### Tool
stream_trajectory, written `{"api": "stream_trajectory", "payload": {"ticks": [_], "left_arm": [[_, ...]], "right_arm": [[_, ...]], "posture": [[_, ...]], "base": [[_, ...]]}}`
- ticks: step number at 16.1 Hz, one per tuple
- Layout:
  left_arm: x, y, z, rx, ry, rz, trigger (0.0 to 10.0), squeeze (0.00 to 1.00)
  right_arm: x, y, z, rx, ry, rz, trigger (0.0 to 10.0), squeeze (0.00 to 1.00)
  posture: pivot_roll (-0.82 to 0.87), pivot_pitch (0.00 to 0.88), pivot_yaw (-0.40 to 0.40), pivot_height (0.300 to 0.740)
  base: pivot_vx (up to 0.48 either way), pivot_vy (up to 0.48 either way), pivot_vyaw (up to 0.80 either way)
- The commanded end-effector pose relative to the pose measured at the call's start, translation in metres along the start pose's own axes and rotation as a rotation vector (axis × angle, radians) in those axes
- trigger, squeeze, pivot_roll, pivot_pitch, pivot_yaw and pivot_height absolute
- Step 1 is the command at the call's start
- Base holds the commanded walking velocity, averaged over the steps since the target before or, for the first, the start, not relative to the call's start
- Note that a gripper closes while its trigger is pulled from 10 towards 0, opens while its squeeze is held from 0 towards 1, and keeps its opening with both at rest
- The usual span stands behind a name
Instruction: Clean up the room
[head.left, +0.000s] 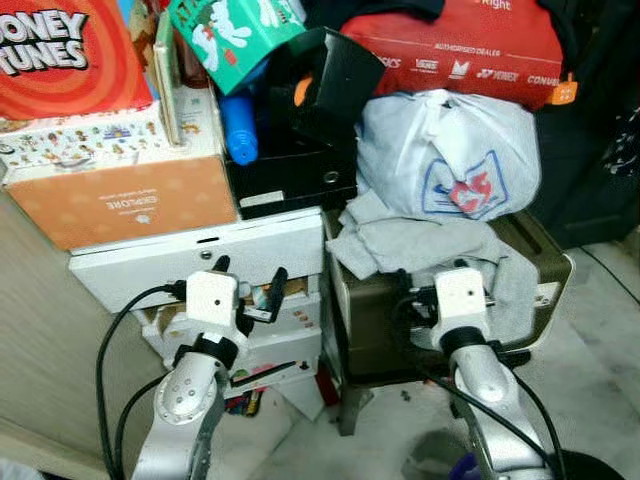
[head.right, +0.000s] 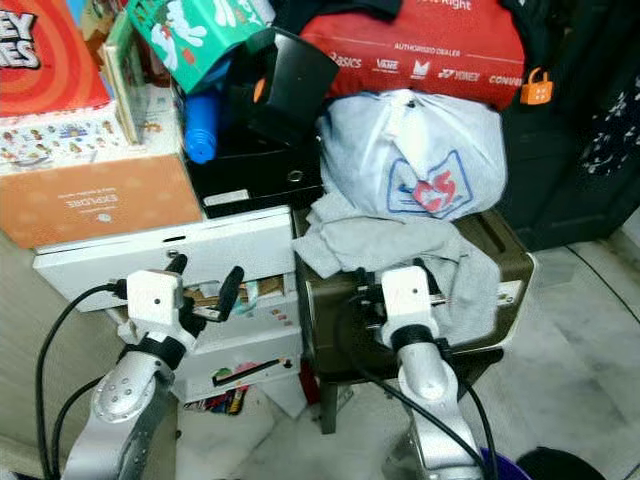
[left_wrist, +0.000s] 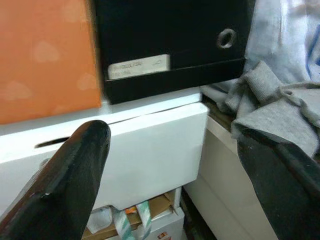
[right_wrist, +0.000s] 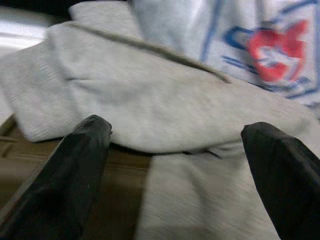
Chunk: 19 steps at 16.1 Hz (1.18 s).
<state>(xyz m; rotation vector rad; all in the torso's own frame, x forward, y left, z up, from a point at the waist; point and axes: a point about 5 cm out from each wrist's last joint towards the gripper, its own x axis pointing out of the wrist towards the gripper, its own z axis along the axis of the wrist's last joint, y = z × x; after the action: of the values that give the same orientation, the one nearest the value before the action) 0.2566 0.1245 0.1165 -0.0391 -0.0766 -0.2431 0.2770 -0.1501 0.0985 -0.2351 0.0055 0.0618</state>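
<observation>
Cluttered corner: pale marble floor (head.left: 600, 330), stacked boxes. Grey cloth (head.left: 425, 245) draped over olive-brown case (head.left: 375, 320), beneath white plastic bag (head.left: 450, 150). Right gripper (right_wrist: 172, 150) spread wide before cloth; left gripper (left_wrist: 170, 165) wide facing white box (head.left: 200, 260).

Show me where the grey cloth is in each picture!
Left eye view: the grey cloth drapes over the brown box, below the white bag.
Right eye view: centre, again under the white bag.
Left wrist view: right edge, beside the white box.
Right wrist view: across the middle, ahead of the right gripper.
Shared landmark: the white bag's red-and-blue logo.
</observation>
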Motion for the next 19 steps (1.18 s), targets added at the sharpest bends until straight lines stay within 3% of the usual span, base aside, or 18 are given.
{"api": "stream_trajectory", "payload": {"ticks": [1, 6, 8, 13, 19], "left_arm": [[-0.003, 0.006, -0.002, 0.007, 0.019, 0.016, 10.0, 0.00], [-0.009, 0.005, -0.001, 0.033, 0.010, 0.000, 10.0, 0.00], [-0.024, 0.007, -0.004, 0.055, 0.031, -0.002, 10.0, 0.00], [-0.048, 0.016, -0.004, 0.081, 0.060, 0.084, 10.0, 0.00], [-0.041, 0.015, 0.001, 0.089, 0.043, 0.080, 10.0, 0.00]], "right_arm": [[0.000, 0.003, 0.007, -0.012, -0.032, 0.012, 10.0, 0.00], [-0.012, -0.004, 0.014, -0.007, -0.047, 0.014, 10.0, 0.00], [-0.032, -0.010, 0.009, -0.041, -0.020, 0.021, 10.0, 0.00], [-0.062, -0.025, 0.001, -0.082, 0.036, -0.011, 10.0, 0.00], [-0.059, -0.021, 0.004, -0.080, 0.031, -0.005, 10.0, 0.00]], "posture": [[-0.06, 0.096, 0.011, 0.740], [-0.06, 0.102, 0.009, 0.740], [-0.05, 0.105, 0.005, 0.740], [-0.05, 0.106, 0.003, 0.740], [-0.05, 0.096, 0.005, 0.740]], "base": [[0.000, 0.000, 0.80], [0.000, 0.000, 0.80], [0.000, 0.000, 0.80], [0.000, 0.000, 0.80], [0.000, 0.000, 0.80]]}}
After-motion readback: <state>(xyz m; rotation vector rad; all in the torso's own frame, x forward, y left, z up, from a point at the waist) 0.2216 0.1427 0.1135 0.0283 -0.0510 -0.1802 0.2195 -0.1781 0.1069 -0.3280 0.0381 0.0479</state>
